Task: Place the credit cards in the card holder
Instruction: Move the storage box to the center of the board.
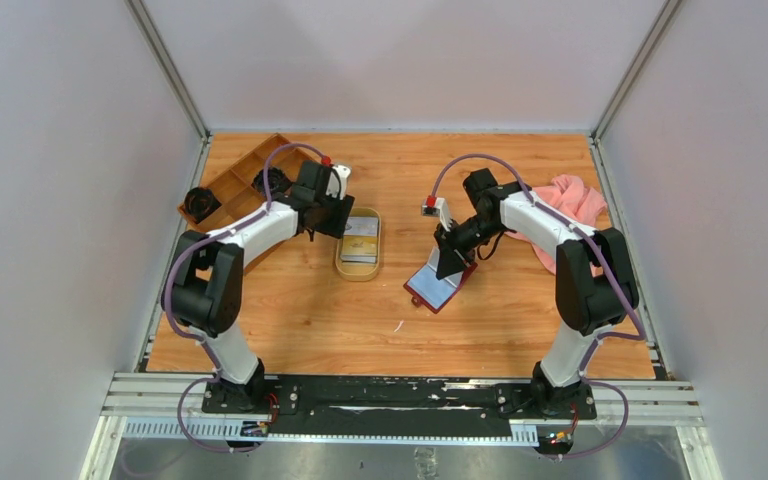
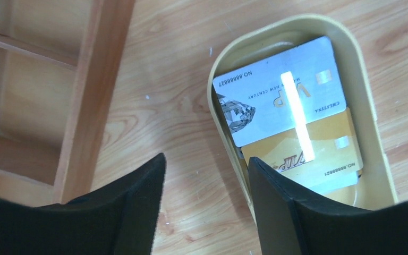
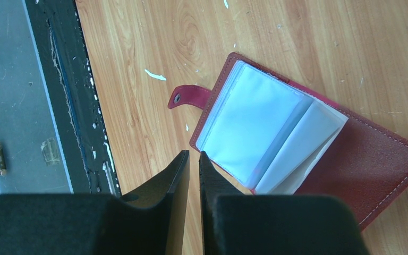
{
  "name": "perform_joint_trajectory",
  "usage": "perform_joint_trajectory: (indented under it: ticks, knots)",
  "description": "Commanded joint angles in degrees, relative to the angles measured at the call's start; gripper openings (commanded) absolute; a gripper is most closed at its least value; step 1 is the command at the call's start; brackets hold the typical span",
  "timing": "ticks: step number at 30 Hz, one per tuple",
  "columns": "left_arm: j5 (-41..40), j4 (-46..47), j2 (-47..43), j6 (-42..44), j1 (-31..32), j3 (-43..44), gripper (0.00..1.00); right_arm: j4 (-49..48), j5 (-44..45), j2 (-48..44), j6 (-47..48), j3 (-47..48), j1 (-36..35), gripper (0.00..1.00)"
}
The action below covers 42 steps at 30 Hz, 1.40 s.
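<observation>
Two-finger left gripper (image 2: 206, 164): you've got it spread wide, nothing between the fingers; one finger (image 2: 276, 207) sits over the near rim of the oval tray (image 2: 369, 106), the other over bare table (image 2: 180, 79).
right gripper (image 3: 193, 155): yours is pinched almost closed, only a sliver of gap, gripping nothing; tips point at the table just beside the card holder.
credit cards (image 2: 276, 114): stacked flat inside the oval tray; silver VIP card (image 2: 265, 90) overlaps gold card (image 2: 324, 151), with a pale edge of another under that.
card holder (image 3: 382, 159): lies open on the table, clear sleeves (image 3: 255, 122) face up, snap tab (image 3: 186, 96) sticking out flat; well apart from the tray in the top view.
compartmented wooden box (image 2: 85, 90): just beside the tray, on your left arm's side.
pink cloth (image 1: 572, 200): far right of the table.
</observation>
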<state>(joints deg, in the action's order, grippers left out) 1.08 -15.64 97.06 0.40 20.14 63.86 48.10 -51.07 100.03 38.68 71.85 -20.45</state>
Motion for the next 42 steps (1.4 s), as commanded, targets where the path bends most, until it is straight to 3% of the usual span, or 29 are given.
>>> perform_joint_trajectory:
  ticks: [1, 8, 17, 34, 37, 42]
  knots:
    - [3.20, -4.97, 3.05, 0.77, 0.12, 2.50, 0.60, 2.09, -1.31, -0.89, 1.05, 1.13, 0.68, 0.16]
    - [7.92, -7.38, 5.45, 2.43, 0.12, 4.31, 0.38, 2.18, -1.40, -0.97, 1.22, 1.18, 0.68, 0.16]
    - [10.08, -10.31, 5.43, 4.44, 0.16, 4.47, 0.19, 2.43, -1.73, -1.55, 1.31, 1.09, 0.67, 0.16]
    - [10.77, -12.59, -1.30, 21.68, 5.87, -1.76, 0.15, 3.22, -4.30, -2.51, 2.23, 0.74, 0.64, 0.16]
    - [10.14, -12.57, -1.16, 21.71, 6.16, -1.72, 0.16, 3.39, -5.09, -2.51, 2.36, 0.66, 0.54, 0.16]
    - [7.84, -12.10, -1.74, 16.77, 6.14, 0.01, 0.28, 3.56, -6.07, -2.73, 2.61, 0.63, 0.36, 0.16]
